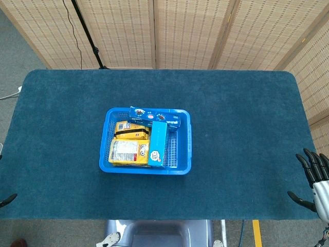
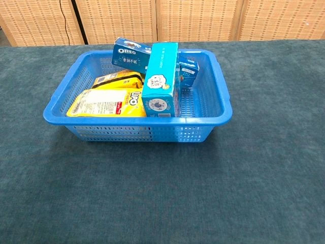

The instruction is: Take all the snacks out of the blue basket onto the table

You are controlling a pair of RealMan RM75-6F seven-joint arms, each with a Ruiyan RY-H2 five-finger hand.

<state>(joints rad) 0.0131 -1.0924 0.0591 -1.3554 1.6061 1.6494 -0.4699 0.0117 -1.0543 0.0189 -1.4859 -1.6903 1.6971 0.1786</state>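
Blue basket (image 1: pixel 186 141) holds 4 snacks; right robot hand (image 1: pixel 311 177) released, fingers spread; left robot hand's state unclear.

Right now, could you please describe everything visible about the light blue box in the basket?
The light blue box is a long cardboard-looking carton with cartoon print and white characters. It lies lengthwise, tilted, its far end propped on the Oreo box, its near end beside the yellow packet, inside the blue basket. No hand touches it.

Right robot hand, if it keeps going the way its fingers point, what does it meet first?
The folding screen beyond the table, apparently: the right robot hand points up along the table's right edge, well clear of the basket; depth is uncertain.
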